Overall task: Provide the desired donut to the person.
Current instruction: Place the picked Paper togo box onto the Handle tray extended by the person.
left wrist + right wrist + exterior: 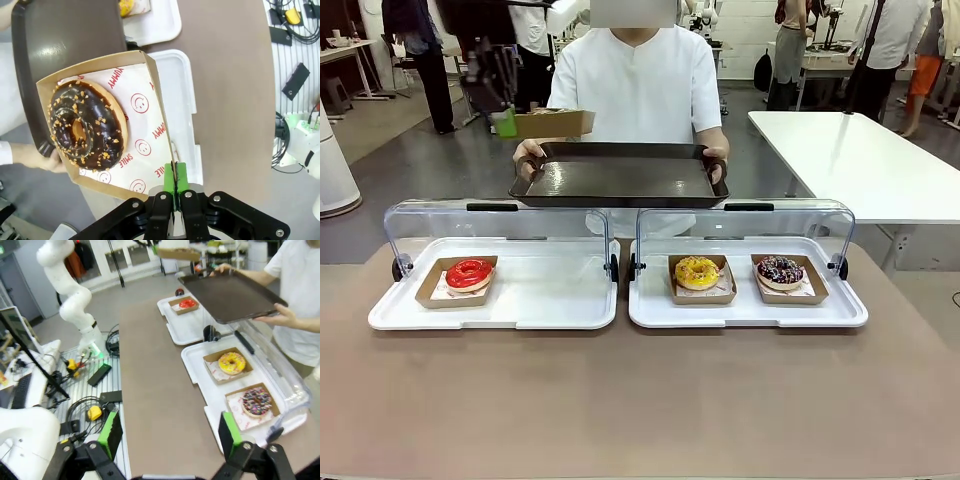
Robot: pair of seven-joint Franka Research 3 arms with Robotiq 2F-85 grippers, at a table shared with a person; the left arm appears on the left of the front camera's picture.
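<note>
Left hand: pressed together, its green pads pinching the upright side wall of a cardboard tray. The tray is lined with printed paper and carries the chocolate donut, which is topped with pale nut bits and lies flat at the end away from the grip. In the front view the left hand holds the cardboard tray level in the air, just above the left end of a dark serving tray. Whether the two touch cannot be confirmed.

Right hand: spread wide, holding nothing, above the counter on the robot's side.

The person stands at the far side and grips the dark serving tray by both ends, one hand at each. The tray is held level above the counter's far edge, and its surface is bare.

On the counter sit two white display trays side by side, each with its clear lid raised at the back. The left display tray holds a red-glazed donut in its own cardboard tray. The right display tray holds a yellow-glazed donut and, just beside it, a dark donut with coloured sprinkles, each in its own cardboard tray.
</note>
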